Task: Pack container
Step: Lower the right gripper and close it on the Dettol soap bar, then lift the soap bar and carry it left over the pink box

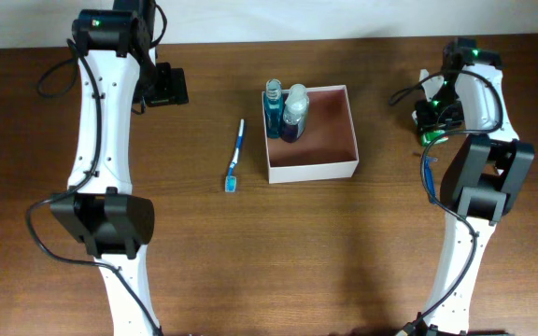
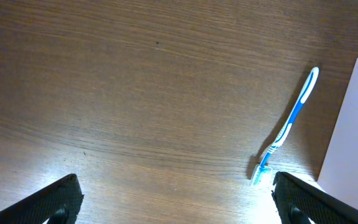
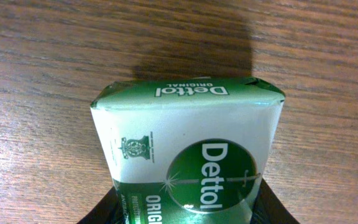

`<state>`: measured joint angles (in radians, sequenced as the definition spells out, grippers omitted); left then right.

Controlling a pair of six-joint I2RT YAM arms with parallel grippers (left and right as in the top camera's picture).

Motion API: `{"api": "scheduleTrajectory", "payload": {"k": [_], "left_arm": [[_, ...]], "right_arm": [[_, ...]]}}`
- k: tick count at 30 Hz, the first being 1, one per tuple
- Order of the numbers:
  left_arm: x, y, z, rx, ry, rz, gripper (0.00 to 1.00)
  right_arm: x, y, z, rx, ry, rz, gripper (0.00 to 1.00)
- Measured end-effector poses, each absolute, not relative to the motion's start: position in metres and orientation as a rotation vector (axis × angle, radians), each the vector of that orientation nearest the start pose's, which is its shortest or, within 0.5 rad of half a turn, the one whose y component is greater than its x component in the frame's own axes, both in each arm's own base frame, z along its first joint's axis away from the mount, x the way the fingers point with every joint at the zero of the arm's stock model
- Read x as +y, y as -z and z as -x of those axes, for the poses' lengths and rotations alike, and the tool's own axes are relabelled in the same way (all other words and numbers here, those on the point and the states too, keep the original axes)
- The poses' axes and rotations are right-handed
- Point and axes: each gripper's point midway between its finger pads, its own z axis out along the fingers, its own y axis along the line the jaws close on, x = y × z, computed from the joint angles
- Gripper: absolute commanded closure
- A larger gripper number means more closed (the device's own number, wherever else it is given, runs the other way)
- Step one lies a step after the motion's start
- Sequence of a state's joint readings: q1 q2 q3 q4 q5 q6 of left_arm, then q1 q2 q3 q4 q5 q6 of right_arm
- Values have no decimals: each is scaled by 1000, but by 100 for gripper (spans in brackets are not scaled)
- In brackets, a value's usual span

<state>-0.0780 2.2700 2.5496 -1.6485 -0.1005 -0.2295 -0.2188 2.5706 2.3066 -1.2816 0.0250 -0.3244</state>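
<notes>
The container (image 1: 344, 170), a white-walled box with a pinkish-brown inside, stands at the table's middle with two bottles (image 1: 288, 110) in its left part. Its white wall shows in the left wrist view (image 2: 353, 137). A blue and white toothbrush (image 1: 235, 156) lies on the table left of it, also in the left wrist view (image 2: 288, 127). My left gripper (image 2: 176, 205) is open and empty, above bare wood left of the toothbrush. My right gripper (image 3: 185, 214) is shut on a green and white Dettol soap packet (image 3: 188, 143), at the far right (image 1: 430, 126), above the table.
The brown wooden table (image 1: 250, 261) carries one more thing in view. A slim blue item lies by the right arm.
</notes>
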Motion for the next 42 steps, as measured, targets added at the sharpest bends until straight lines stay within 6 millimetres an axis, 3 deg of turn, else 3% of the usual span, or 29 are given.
{"api": "scheduleTrajectory", "payload": {"k": [8, 14, 17, 21, 26, 34, 42], "left_arm": [[-18, -201, -458, 2916, -100, 236, 1], [-19, -201, -458, 2916, -100, 236, 1], [-18, -201, -458, 2916, -100, 236, 1], [-18, -201, -458, 2916, -100, 236, 1], [-18, -201, -458, 2916, -100, 236, 1], [-18, -201, -458, 2916, -100, 236, 1], [-18, -201, -458, 2916, -100, 236, 1]], "right_arm": [[-94, -18, -471, 3186, -115, 16, 74], [-67, -67, -469, 3152, -359, -83, 75], [-55, -96, -475, 3090, -433, -122, 82], [-40, -114, -482, 3032, -491, -154, 82], [-6, -129, -484, 3014, -525, -102, 81], [70, -163, -476, 2972, -539, 89, 81], [110, -167, -467, 2988, -460, 187, 80]]}}
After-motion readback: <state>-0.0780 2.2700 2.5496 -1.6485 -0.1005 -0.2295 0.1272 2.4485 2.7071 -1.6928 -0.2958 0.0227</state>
